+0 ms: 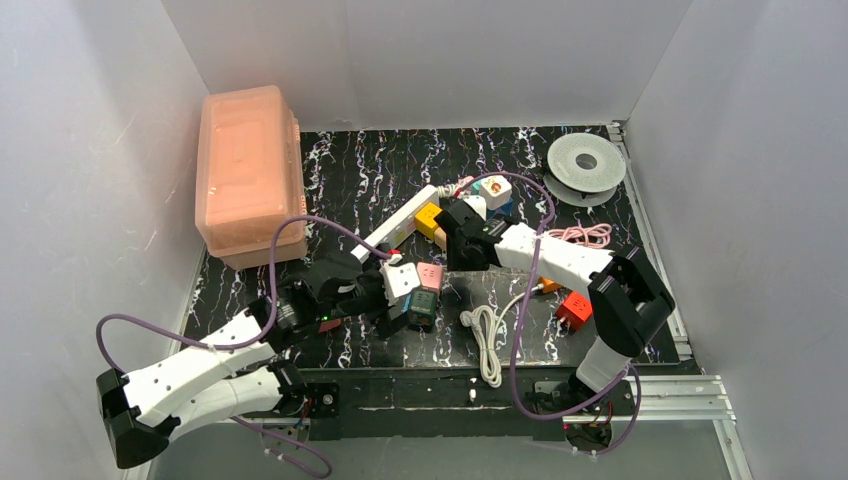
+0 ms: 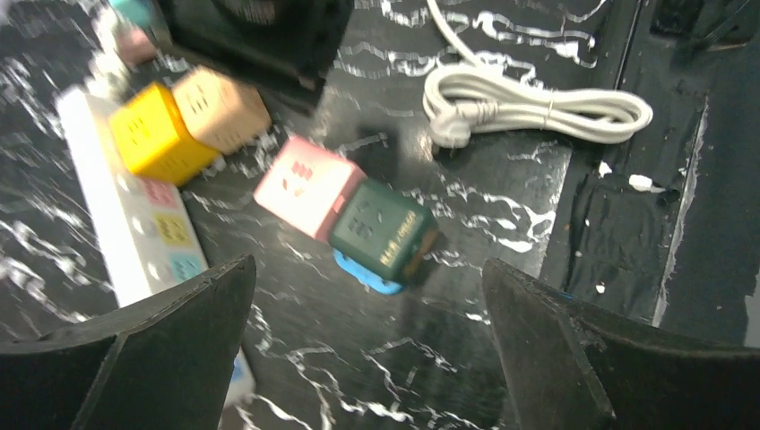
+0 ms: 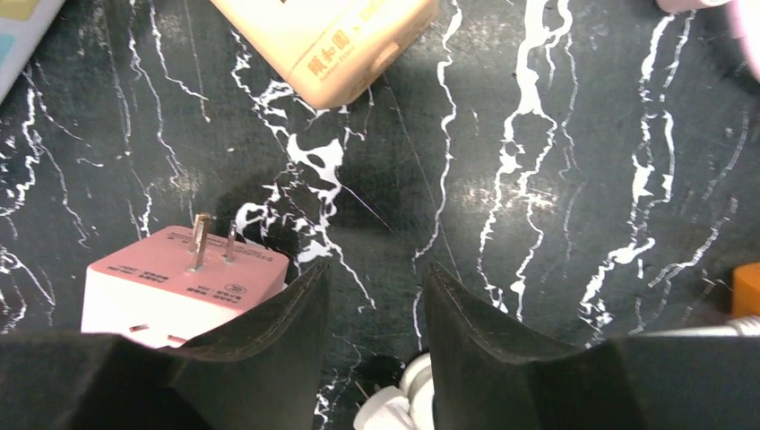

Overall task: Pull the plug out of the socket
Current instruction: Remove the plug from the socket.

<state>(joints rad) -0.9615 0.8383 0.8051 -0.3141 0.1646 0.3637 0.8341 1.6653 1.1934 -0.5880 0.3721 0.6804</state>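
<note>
The black marbled table was crowded, with a peach storage box along its left side. The socket, a long white power strip with pastel outlet faces, lay slantwise in the middle of the table between the two arms. From the left wrist view a yellow cube adapter looked to be seated on the strip's far end, with a beige cube adapter touching it on the table side. I could not tell for sure whether the yellow one's prongs were fully home.

The left gripper hung high over the near end of the strip with its fingers spread wide and nothing between them. A pink-and-green pair of cubes lay on the table just ahead of it. The right gripper hovered near the far end of the strip, its fingers drawn close with a narrow gap, and table and part of a white plug showed through that gap. A prongs-up pink adapter sat just beside its left finger, loose from any outlet.

I judged the work to be at the approach stage, as neither hand had a hold on the strip or on the yellow cube. The next move seemed to call for one hand to pin the strip flat while the other closed squarely on the yellow cube and pulled straight out along its prongs, clear of the beige neighbour
</note>
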